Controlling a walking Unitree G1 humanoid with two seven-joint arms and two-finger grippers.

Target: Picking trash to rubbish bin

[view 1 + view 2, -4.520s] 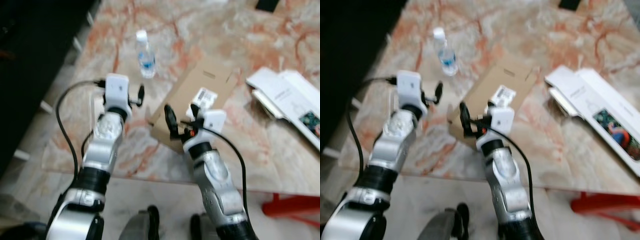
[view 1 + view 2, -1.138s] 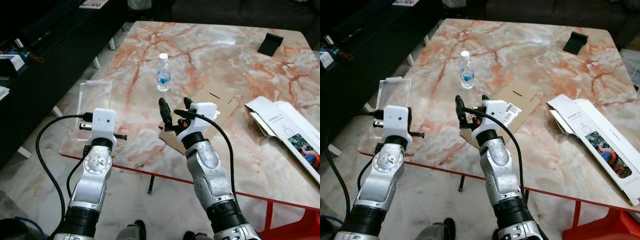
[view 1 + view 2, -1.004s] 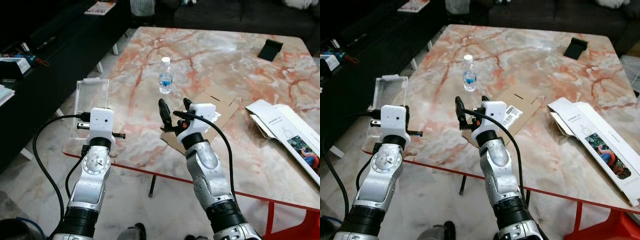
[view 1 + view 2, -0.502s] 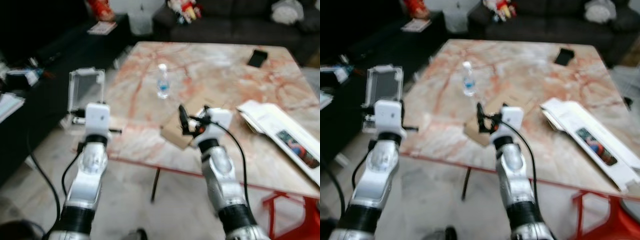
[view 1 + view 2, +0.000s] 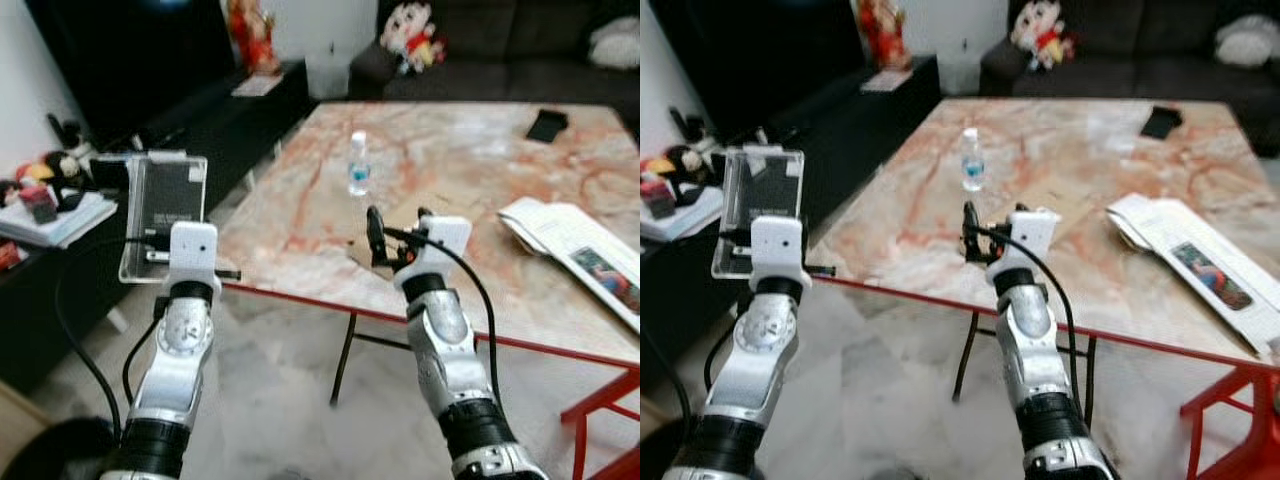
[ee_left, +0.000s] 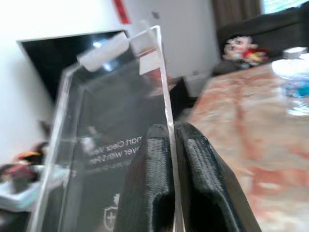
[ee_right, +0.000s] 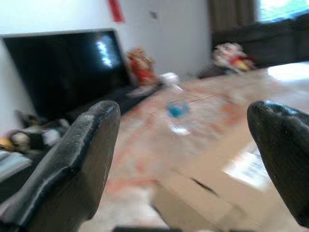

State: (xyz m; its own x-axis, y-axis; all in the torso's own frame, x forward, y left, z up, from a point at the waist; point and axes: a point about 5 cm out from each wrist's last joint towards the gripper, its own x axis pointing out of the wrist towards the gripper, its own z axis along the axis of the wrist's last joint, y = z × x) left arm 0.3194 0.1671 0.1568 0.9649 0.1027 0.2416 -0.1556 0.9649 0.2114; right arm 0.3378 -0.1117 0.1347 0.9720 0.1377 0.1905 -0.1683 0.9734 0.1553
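My left gripper [image 6: 172, 133] is shut on the edge of a clear plastic case [image 5: 165, 215], holding it upright to the left of the marble table [image 5: 300, 240]. The case has printed text and tape at its top [image 6: 111, 121]. My right gripper [image 5: 395, 225] is open and holds nothing, over the table's near edge. Beyond it lie a flat brown cardboard piece [image 7: 217, 183] and an upright water bottle [image 5: 358, 168] with a blue label.
A long white printed box [image 5: 580, 255] lies on the table's right side, a black stand [image 5: 548, 125] at the far right. A dark TV cabinet [image 5: 200, 110] runs along the left, a sofa with plush toys [image 5: 412, 35] behind. A dark round object [image 5: 40, 450] sits on the floor at bottom left.
The camera has pulled back from the table and tilted up. The clear case in my left gripper has come off the table's corner. The right gripper stays open.
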